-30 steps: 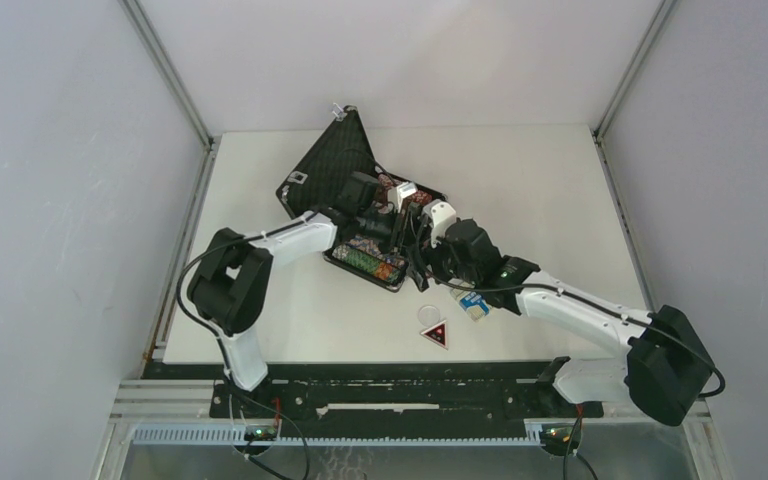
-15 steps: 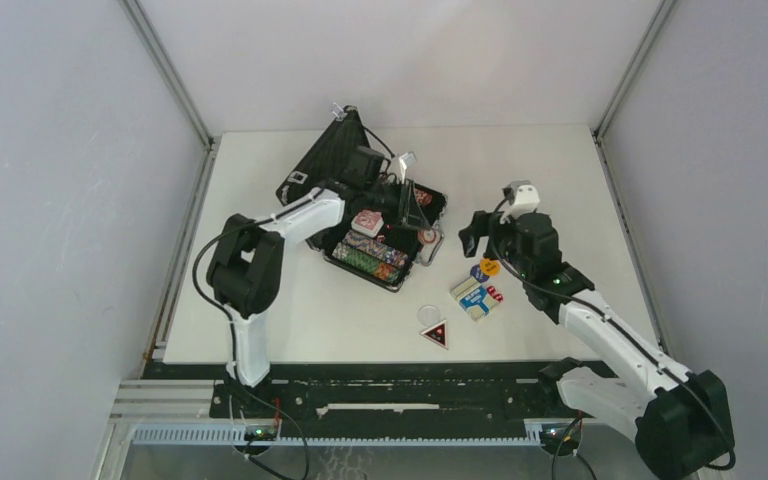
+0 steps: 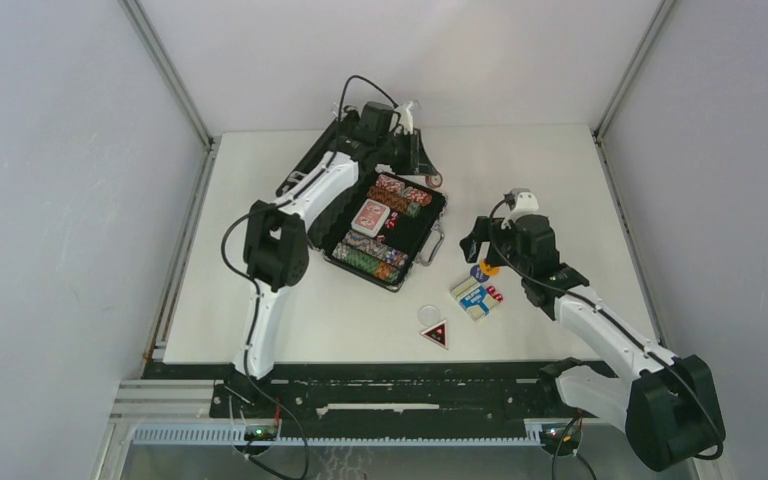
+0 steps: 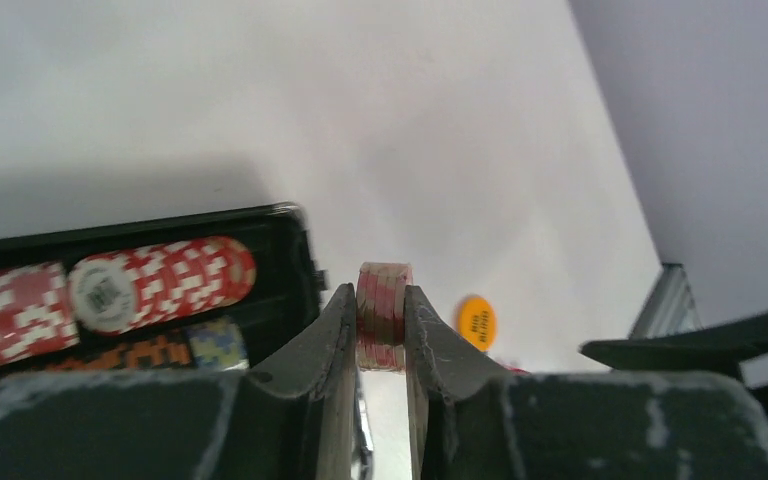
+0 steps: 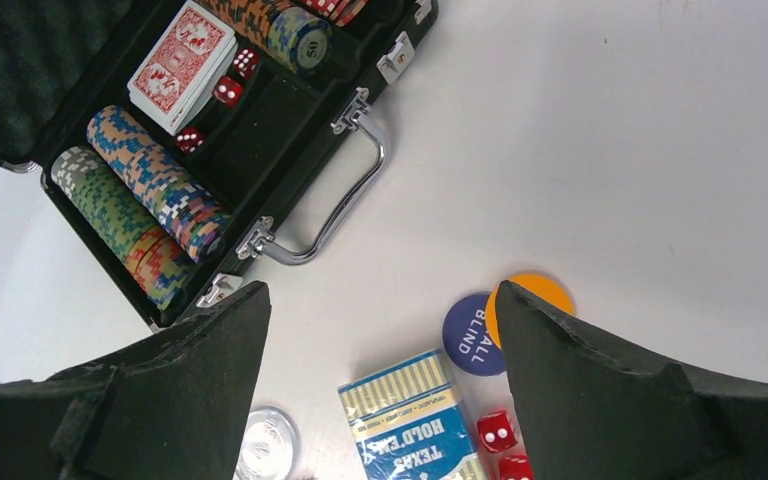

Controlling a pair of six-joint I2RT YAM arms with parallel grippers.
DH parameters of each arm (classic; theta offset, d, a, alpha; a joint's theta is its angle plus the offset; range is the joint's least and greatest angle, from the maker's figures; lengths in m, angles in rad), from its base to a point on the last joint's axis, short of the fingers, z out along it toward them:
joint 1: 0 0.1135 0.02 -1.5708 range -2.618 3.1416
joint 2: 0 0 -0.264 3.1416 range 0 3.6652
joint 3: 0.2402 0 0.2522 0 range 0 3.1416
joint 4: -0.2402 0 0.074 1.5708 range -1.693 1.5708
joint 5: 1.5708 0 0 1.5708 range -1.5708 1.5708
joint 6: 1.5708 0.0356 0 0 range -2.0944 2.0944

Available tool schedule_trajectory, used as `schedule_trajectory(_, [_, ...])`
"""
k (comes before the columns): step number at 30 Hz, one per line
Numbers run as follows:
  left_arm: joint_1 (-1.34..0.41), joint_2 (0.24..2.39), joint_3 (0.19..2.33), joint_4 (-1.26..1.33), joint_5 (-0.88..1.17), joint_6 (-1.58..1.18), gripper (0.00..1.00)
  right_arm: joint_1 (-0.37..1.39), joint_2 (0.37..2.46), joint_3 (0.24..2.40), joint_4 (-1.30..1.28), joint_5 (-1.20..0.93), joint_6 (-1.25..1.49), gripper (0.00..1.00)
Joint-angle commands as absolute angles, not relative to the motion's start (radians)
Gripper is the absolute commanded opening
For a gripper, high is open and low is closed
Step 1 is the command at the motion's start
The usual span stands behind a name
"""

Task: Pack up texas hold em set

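Note:
The black briefcase lies open with its lid up at the far left. It holds multicoloured chip stacks, a red card deck and red dice. My left gripper is past the case's far right corner, shut on a small stack of red chips. My right gripper is open and empty above the table, right of the case. Under it lie the blue card deck, a blue "small blind" token, an orange token and two red dice.
A silver round token and a red-and-black triangle lie on the table in front of the case. The case's silver handle sticks out toward my right gripper. Grey walls enclose the table on three sides.
My left gripper rose out of the case and swung to its far right corner with red chips. My right gripper pulled back from the case to above the blue deck.

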State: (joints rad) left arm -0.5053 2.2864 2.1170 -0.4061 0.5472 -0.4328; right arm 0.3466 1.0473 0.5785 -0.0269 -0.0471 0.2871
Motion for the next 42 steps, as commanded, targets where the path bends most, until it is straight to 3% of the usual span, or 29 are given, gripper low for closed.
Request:
schedule_trajectory(1, [-0.491,2.320,2.173,-0.434,0.433,-0.368,0.00,0.339,1.067,0.577,0.045,-0.070,0.307,0.90])
schedule_trajectory(13, [-0.491,2.414,2.268,-0.390,0.423,-0.374,0.00,0.339,1.120,0.575,0.059,-0.077,0.308,0.90])
schedule_trajectory(42, [-0.550,2.478,2.256,-0.371,0.339,-0.360,0.00,0.341,1.192,0.561,0.098,-0.096,0.311,0.90])
